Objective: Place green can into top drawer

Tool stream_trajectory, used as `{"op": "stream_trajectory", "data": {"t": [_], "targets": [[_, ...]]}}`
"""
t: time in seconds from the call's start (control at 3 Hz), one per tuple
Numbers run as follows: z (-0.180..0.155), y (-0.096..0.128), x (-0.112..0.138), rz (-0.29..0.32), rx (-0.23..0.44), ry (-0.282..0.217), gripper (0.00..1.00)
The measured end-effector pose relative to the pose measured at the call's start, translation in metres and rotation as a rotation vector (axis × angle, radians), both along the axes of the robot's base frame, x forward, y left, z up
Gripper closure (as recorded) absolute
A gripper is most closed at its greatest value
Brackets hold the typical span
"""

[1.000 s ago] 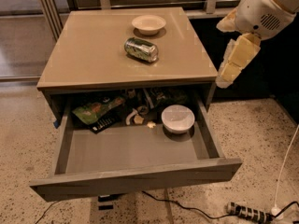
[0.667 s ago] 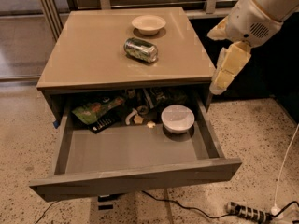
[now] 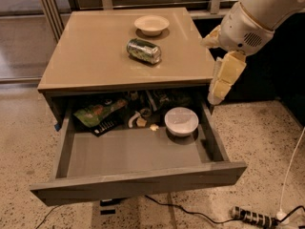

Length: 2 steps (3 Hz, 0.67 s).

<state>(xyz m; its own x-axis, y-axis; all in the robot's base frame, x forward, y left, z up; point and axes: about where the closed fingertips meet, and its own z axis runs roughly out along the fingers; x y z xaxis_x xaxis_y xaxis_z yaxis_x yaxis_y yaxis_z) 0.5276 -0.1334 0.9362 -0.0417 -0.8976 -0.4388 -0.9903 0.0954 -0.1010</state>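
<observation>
The green can (image 3: 143, 50) lies on its side on the tan cabinet top (image 3: 95, 56), just in front of a small cream bowl (image 3: 151, 25). The top drawer (image 3: 138, 175) is pulled out wide below, its grey floor bare in the front half. My gripper (image 3: 220, 82) hangs at the cabinet's right edge, to the right of the can and apart from it, pointing down over the drawer's right side. It holds nothing that I can see.
At the drawer's back lie a green snack bag (image 3: 97, 111), a white bowl (image 3: 181, 120) and small clutter. A power strip (image 3: 252, 217) and cables lie on the speckled floor at the lower right. A railing stands behind the cabinet.
My arm has swung left and a little down, bringing the gripper closer to the cabinet's right edge. The can and the drawer have not moved.
</observation>
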Motion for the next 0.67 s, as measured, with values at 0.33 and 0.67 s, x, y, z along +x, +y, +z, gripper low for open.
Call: {"op": "stream_trajectory", "data": {"t": [0.33,0.67], "targets": [[-0.003,0.001,0.001,0.005,0.031,0.008,0.00],[-0.011,-0.003,0.030,0.005,0.081,-0.025,0.00]]}}
